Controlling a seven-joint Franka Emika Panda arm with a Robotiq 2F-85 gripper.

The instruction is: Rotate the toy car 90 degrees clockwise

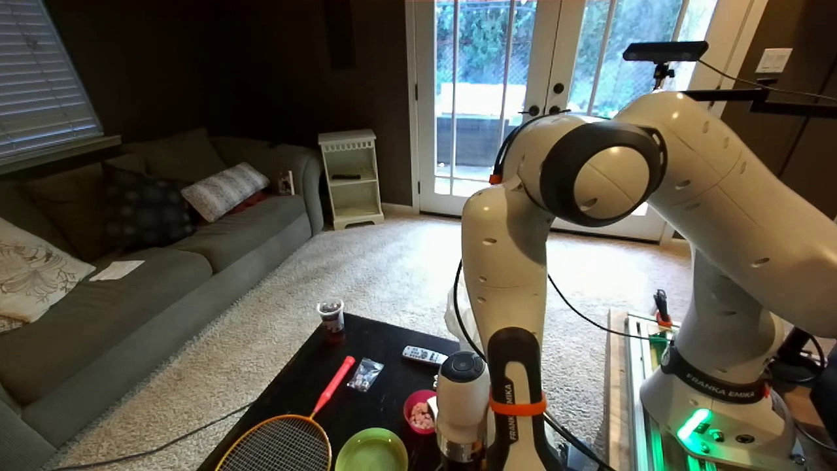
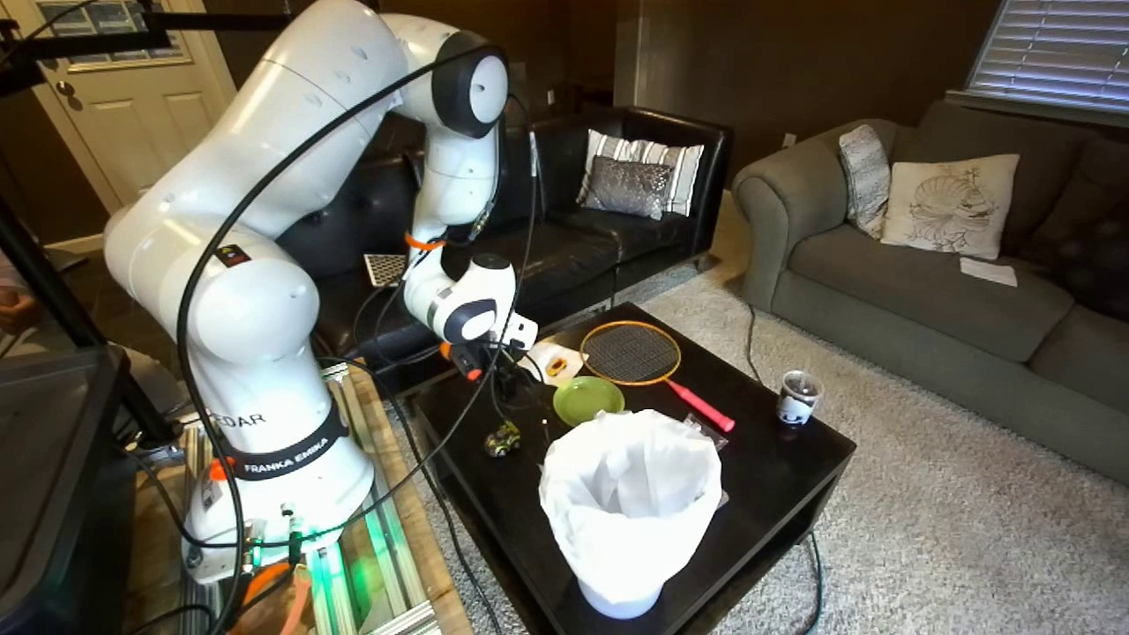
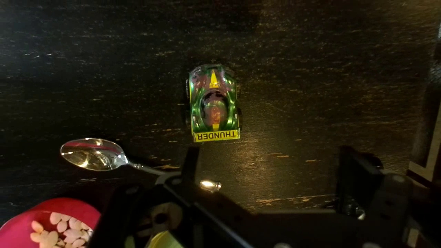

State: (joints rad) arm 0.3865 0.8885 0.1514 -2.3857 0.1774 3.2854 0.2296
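"Where are we finding the green toy car?"

"We are seeing it resting on the dark desk, near a silver spoon, while our end effector is hovering close by, spread wide."

The walls are dark brown. Pale, fuzzy carpet lies around a low black table. A long gray couch holds pillows, and white blinds cover the window above it. Past the end of this couch stands a small white shelf. Next come glass doors, bright with daylight, with green leaves outside. In an exterior view, a shiny black couch is near the table, and a pale door shows far back.
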